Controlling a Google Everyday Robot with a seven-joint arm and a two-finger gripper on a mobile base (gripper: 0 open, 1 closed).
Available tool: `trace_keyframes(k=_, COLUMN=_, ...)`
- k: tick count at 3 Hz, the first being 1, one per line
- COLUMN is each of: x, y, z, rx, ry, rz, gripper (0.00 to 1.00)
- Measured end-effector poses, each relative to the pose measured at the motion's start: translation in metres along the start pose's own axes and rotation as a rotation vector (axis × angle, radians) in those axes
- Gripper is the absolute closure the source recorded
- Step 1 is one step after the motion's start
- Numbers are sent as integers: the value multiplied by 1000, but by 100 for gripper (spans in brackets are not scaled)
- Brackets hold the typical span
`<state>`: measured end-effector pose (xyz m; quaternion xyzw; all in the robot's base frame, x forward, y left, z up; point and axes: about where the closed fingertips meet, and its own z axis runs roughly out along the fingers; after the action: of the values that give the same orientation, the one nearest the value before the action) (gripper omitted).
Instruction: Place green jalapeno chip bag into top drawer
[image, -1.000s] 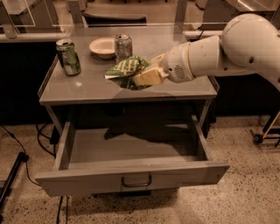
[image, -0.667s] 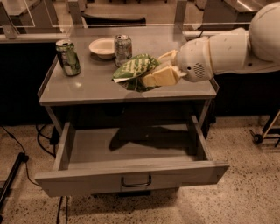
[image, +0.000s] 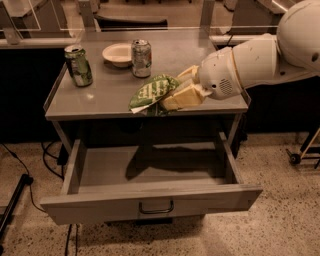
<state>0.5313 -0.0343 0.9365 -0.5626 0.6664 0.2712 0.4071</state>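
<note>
The green jalapeno chip bag (image: 151, 92) is crinkled light green with white print. My gripper (image: 170, 95) is shut on its right end and holds it just above the front edge of the grey table top (image: 100, 97). The white arm reaches in from the right. The top drawer (image: 150, 175) is pulled wide open below the table top, its inside bare, with a dark bail handle (image: 156, 207) at the centre of its front panel. The bag hangs over the back part of the open drawer.
A green soda can (image: 78, 65) stands at the table's left. A silver can (image: 141, 58) and a small white bowl (image: 117, 53) stand at the back. Cables (image: 35, 165) lie on the speckled floor at left. A wheeled stand (image: 300, 152) is at right.
My gripper has lifted the bag off the table and carried it forward and to the right, toward the table's front edge over the open drawer.
</note>
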Motion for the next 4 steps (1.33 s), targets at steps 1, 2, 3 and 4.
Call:
trace_keyframes(k=1, x=24, y=5, z=3, rx=-14, ry=66, rz=-25, gripper=100)
trace_keyframes(k=2, x=51, y=11, z=8, rx=-35, ry=116, rz=-29, gripper=100)
trace_keyframes(k=3, x=82, y=18, z=20, rx=-69, ry=152, rz=-12, gripper=100)
trace_keyframes(k=4, x=101, y=19, z=31, rx=-93, ry=167, rz=0, gripper=100)
